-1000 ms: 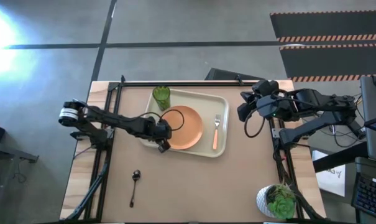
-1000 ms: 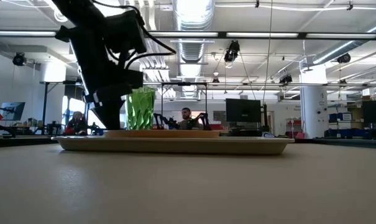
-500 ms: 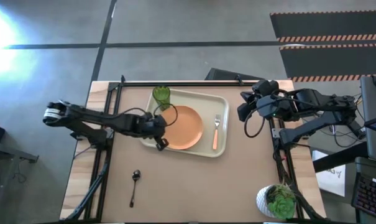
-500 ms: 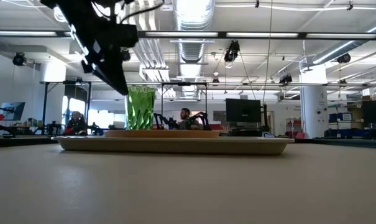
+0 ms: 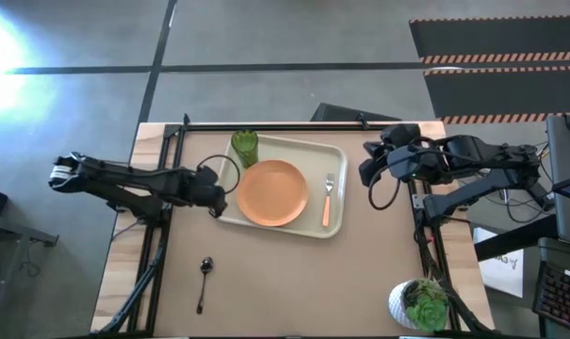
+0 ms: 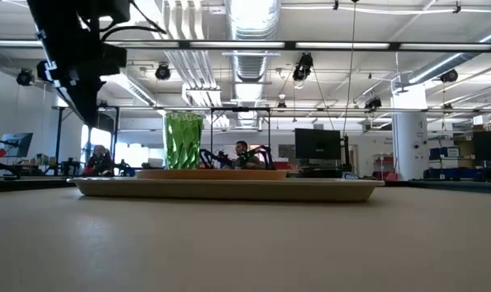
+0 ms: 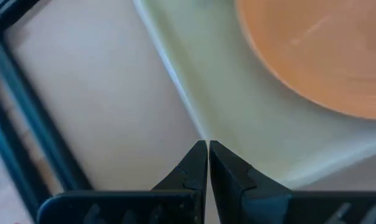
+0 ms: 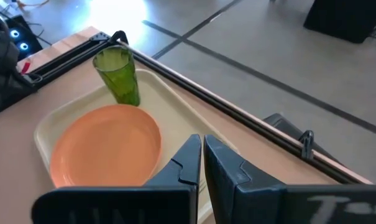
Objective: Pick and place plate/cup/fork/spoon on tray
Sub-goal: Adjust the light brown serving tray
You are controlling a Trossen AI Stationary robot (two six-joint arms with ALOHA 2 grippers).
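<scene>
The tray (image 5: 289, 151) is lying on the tabletop (image 5: 294, 282) with its long side running left to right in the high view, tilted slightly. The plate (image 5: 272, 192) is sitting flat in the middle of it. The cup (image 5: 245, 146) is standing upright in the tray's far left corner, just beside the plate. The fork (image 5: 328, 197) is lying near the tray's right rim, its long axis running front to back, tines pointing toward the far edge and handle toward the near edge.

The spoon (image 5: 203, 281) is lying on the bare tabletop well apart from the tray, near the front left; its bowl is pointing toward the tray and its thin handle seems to be trailing toward the near edge, though it is small here.

The left end effector (image 7: 207, 163) is hanging just outside the tray's left rim, fingers clenched together and gripping nothing. The right end effector (image 8: 202, 158) is waiting beyond the tray's right side, also pinched closed and empty.
</scene>
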